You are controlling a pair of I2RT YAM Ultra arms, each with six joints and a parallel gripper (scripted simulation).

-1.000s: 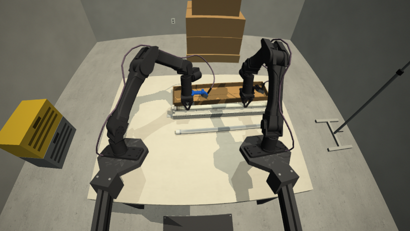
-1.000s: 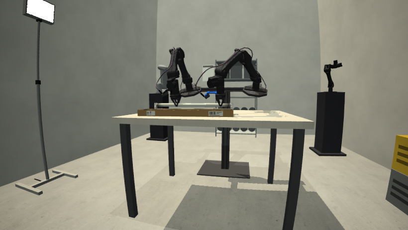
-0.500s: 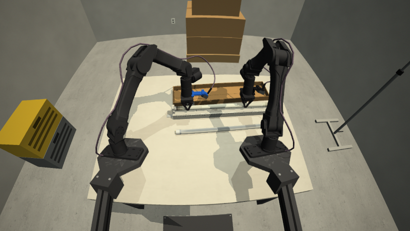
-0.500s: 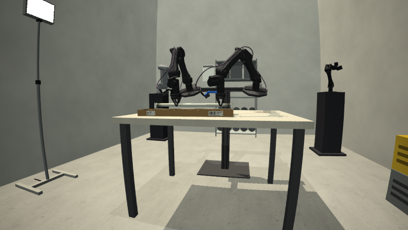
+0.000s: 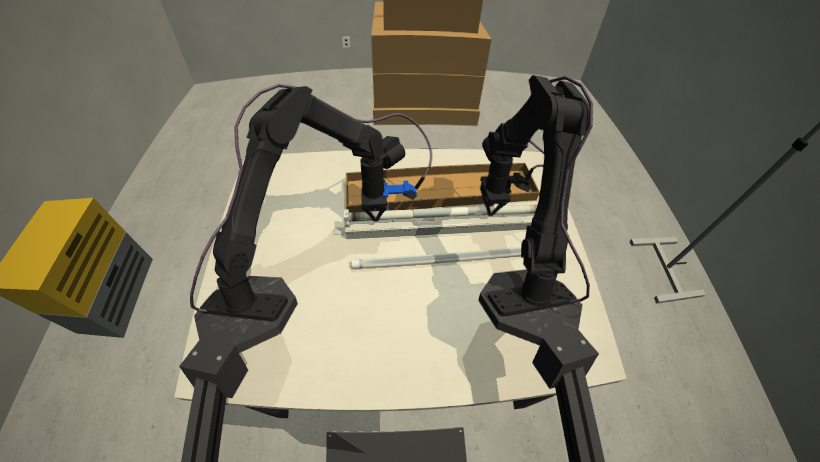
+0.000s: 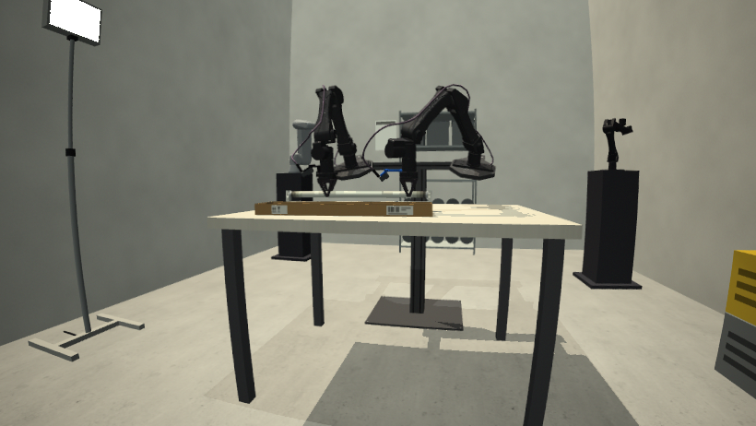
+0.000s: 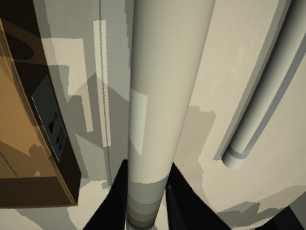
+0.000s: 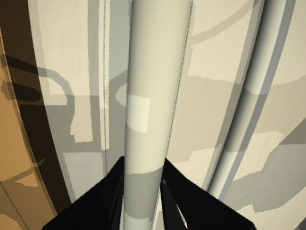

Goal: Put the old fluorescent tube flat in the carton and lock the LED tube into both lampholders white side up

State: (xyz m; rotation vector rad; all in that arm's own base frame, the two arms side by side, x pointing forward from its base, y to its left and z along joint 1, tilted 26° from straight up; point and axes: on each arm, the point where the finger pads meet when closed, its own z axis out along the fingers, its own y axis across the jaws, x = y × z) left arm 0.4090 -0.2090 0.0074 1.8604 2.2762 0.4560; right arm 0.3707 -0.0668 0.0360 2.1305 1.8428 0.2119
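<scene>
- Held between left jaws [image 5: 375, 217] [image 6: 408, 194] and right jaws [image 5: 492, 213] [image 6: 327, 195]: old tube [image 5: 427, 212] [image 6: 364, 194] [image 7: 165, 90] [image 8: 155, 75], long axis left to right.
- Just far of it: carton [image 5: 436, 169] [image 6: 338, 209] [image 7: 30, 192] [image 8: 40, 120], nearly parallel; probably calls for lift, then a short far shift.
- Cannot tell if already unlocked.
- To the near side, on the table [image 5: 367, 367] [image 6: 396, 226]: LED tube [image 5: 401, 261] [image 7: 270, 95] [image 8: 250, 100].
- Both equally close, clamped toward opposite ends, narrowed around it.
- Wrists pointing down, elbows high; reaching farther inward with left arm.
</scene>
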